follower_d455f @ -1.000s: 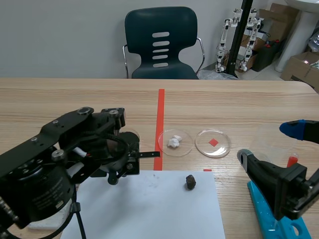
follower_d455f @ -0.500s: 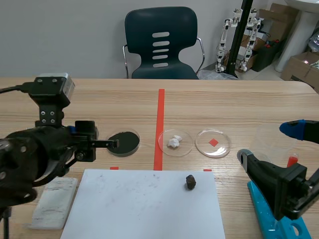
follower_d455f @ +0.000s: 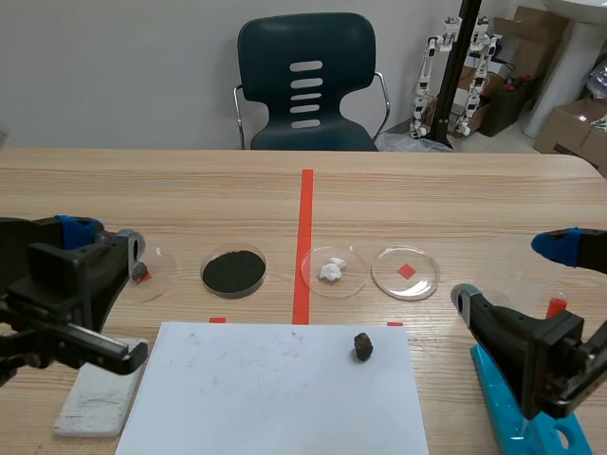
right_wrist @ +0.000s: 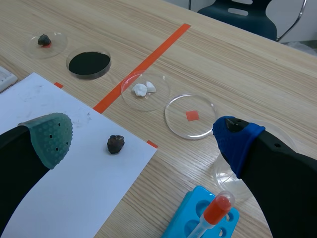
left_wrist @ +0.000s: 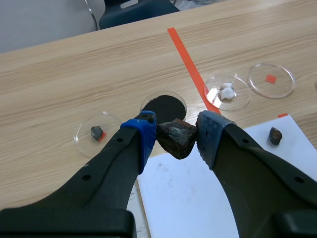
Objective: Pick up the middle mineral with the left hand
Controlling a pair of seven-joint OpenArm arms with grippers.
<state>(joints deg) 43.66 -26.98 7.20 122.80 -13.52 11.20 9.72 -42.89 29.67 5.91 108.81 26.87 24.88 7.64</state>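
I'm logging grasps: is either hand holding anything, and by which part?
The left hand grips a dark brown mineral by its two opposite sides, between the blue pads. The right hand is open, holding nothing.

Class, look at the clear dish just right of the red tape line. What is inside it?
Small white lumps, close together, lie in the clear dish; the rest looks bare. The floor beneath the lumps is hidden.

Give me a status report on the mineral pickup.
Left gripper shut on dark brown mineral, held above table. Right gripper open, empty. Nothing blocking.
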